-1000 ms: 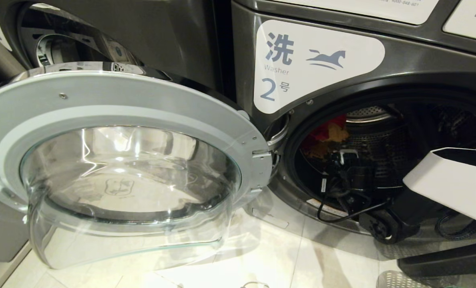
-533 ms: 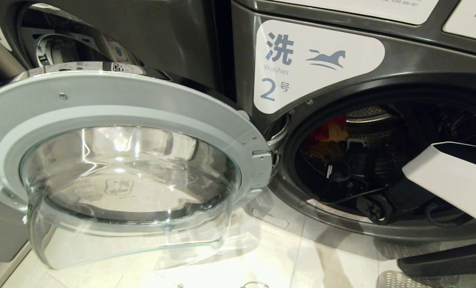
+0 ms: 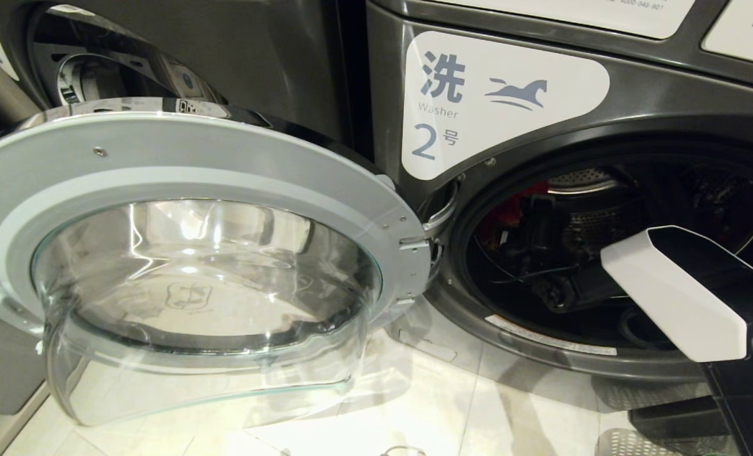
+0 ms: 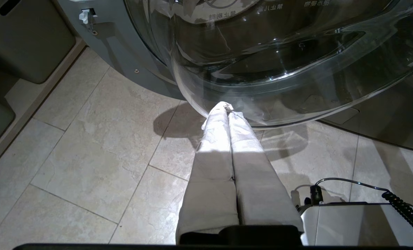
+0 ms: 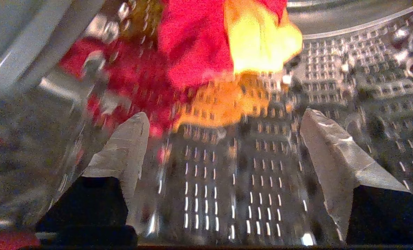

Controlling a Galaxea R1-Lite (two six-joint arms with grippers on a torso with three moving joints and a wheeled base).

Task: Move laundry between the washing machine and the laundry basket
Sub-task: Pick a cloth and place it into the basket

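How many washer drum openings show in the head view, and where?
2. One belongs to the washing machine marked 2, at right, door swung open, right gripper inside near the laundry. Another sits upper left, partly hidden behind that door.

Washing machine (image 3: 667,101) body: matt grey metal; door (image 3: 205,278) glossy glass; drum (image 5: 227,180) perforated shiny metal; laundry (image 5: 192,52) soft cloth.
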